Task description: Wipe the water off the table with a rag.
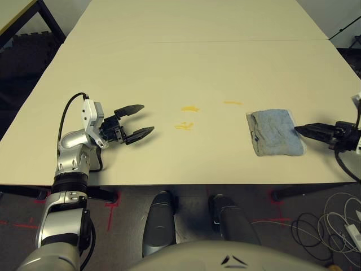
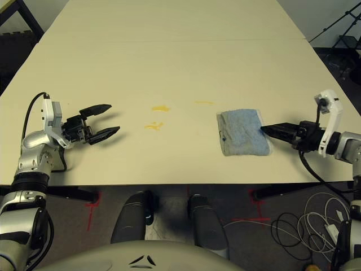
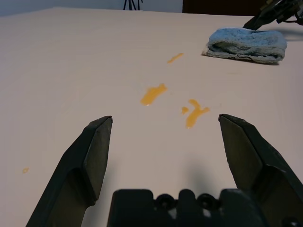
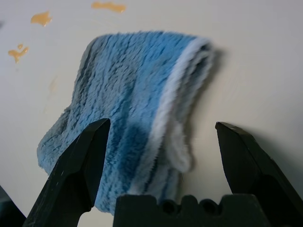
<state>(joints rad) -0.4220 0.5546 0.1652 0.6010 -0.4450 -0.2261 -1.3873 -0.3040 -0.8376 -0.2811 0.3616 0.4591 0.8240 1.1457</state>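
Observation:
A folded blue rag (image 1: 274,132) lies flat on the right side of the table (image 1: 169,62). My right gripper (image 4: 162,124) is open at the rag's right edge, its fingertips (image 1: 299,129) reaching the cloth, one finger on each side of the white-trimmed fold (image 4: 182,94). The water shows as small orange-yellow smears (image 1: 190,108) (image 1: 184,126) (image 1: 232,103) near the table's middle, left of the rag. My left gripper (image 1: 145,118) hovers open and empty on the left, pointing toward the smears (image 3: 154,94), well short of them.
A thin seam (image 1: 197,41) crosses the table farther back. The front edge runs just below both grippers. Loose cables (image 1: 333,226) lie on the floor at the right, and red tape marks (image 1: 113,206) sit under the table.

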